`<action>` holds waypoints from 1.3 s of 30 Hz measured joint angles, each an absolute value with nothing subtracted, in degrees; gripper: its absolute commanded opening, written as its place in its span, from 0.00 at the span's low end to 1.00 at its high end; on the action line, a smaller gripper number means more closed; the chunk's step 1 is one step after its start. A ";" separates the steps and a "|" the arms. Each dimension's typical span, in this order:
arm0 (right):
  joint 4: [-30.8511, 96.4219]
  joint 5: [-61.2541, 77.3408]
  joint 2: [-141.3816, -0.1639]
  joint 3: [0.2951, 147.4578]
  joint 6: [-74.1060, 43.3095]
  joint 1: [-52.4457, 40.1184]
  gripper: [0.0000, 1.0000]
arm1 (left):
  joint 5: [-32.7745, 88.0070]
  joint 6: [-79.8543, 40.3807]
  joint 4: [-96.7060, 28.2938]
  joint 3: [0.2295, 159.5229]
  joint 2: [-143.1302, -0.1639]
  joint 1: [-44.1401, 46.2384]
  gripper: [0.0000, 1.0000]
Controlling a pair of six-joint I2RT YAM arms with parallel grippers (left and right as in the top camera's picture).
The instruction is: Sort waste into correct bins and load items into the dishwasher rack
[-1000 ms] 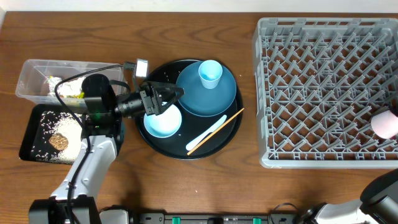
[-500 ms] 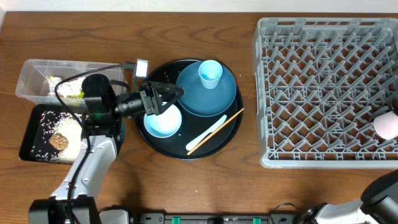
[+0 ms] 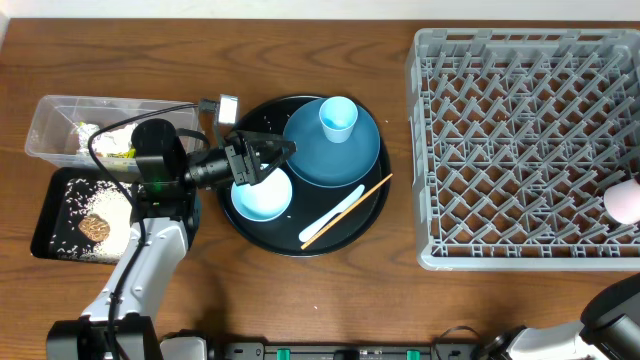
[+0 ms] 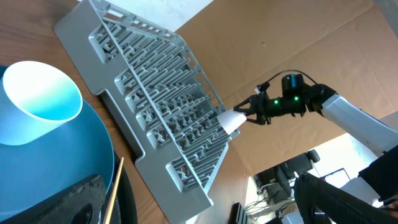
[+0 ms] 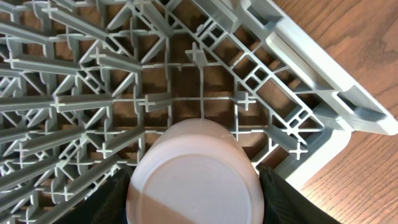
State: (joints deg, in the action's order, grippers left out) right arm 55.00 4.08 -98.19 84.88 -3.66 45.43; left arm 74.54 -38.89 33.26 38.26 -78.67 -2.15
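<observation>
The right wrist view is showing what the overhead view is cutting off: the right tool is clamping the small pink cup, its base facing the camera, over the corner cells of the dishwasher rack. Whether the cup is touching the pegs cannot be told. Overhead, only the cup is peeping in at the rack's right edge. The left wrist view is catching the right arm from afar, reaching over the rack's rim, and the small pale blue cup standing on the big blue plate. Overhead, the left arm is stretching rightward, its left tool hanging with fingers spread apart above the light blue bowl on the round black tray.
</observation>
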 measured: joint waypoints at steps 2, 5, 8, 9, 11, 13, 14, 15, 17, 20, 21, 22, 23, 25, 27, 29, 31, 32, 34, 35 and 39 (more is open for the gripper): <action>54.98 4.08 -98.19 84.88 -3.66 45.43 0.01 | 74.54 -38.89 33.23 38.26 -78.65 -2.15 0.98; 55.00 4.05 -98.19 84.88 -3.66 45.43 0.01 | 74.54 -38.89 33.26 38.26 -78.67 -2.15 0.98; 55.02 4.05 -98.19 84.88 -3.68 45.43 0.01 | 74.54 -38.89 33.26 38.26 -78.67 -2.15 0.98; 55.05 4.08 -98.19 84.88 -3.68 45.43 0.01 | 74.54 -38.89 33.26 38.26 -78.67 -2.15 0.98; 55.18 4.08 -98.19 84.88 -3.68 45.43 0.01 | 74.54 -38.89 33.26 38.26 -78.65 -2.15 0.98; 55.33 4.08 -98.19 84.88 -3.68 45.43 0.01 | 74.54 -38.89 33.26 38.26 -78.65 -2.15 0.98; 55.35 4.08 -98.19 84.88 -3.68 45.43 0.01 | 74.54 -38.89 33.26 38.26 -78.65 -2.15 0.98; 55.37 4.05 -98.21 84.88 -3.68 45.43 0.01 | 74.54 -38.89 33.26 38.26 -78.67 -2.15 0.98; 55.37 4.05 -98.19 84.88 -3.66 45.43 0.01 | 74.54 -38.89 33.26 38.26 -78.65 -2.15 0.98; 55.37 3.92 -98.19 84.88 -3.68 45.43 0.01 | 74.54 -38.89 33.26 38.26 -78.65 -2.15 0.98; 55.35 3.86 -98.21 84.88 -3.68 45.43 0.01 | 74.54 -38.89 33.26 38.26 -78.65 -2.15 0.98; 55.35 3.84 -98.21 84.88 -3.68 45.43 0.01 | 74.54 -38.92 33.26 38.26 -78.65 -2.15 0.98; 55.31 3.77 -98.21 84.88 -3.68 45.43 0.01 | 74.54 -38.92 33.26 38.26 -78.65 -2.15 0.98; 55.27 3.64 -98.21 84.88 -3.68 45.43 0.01 | 74.54 -38.89 33.26 38.26 -78.65 -2.15 0.98; 55.22 3.60 -98.30 84.88 -3.68 45.43 0.03 | 74.54 -38.89 33.26 38.26 -78.67 -2.15 0.98; 55.22 3.57 -98.61 84.88 -3.68 45.43 0.22 | 74.54 -38.89 33.26 38.26 -78.65 -2.15 0.98; 55.22 3.60 -99.02 84.88 -3.68 45.43 0.53 | 74.54 -38.89 33.26 38.26 -78.65 -2.15 0.98; 55.22 3.57 -99.18 84.88 -3.86 45.43 0.60 | 74.54 -38.89 33.26 38.26 -78.67 -2.15 0.98; 55.27 3.36 -99.31 84.88 -3.95 45.43 0.72 | 74.54 -38.89 33.26 38.26 -78.65 -2.15 0.98; 55.40 3.05 -99.35 84.88 -4.29 45.43 0.73 | 74.54 -38.89 33.26 38.26 -78.67 -2.15 0.98; 55.46 2.87 -99.37 84.88 -4.08 45.43 0.75 | 74.54 -38.89 33.26 38.26 -78.65 -2.15 0.98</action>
State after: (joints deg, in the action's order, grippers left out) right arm 55.46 2.87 -99.37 84.88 -4.08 45.43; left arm 74.54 -38.89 33.26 38.26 -78.65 -2.15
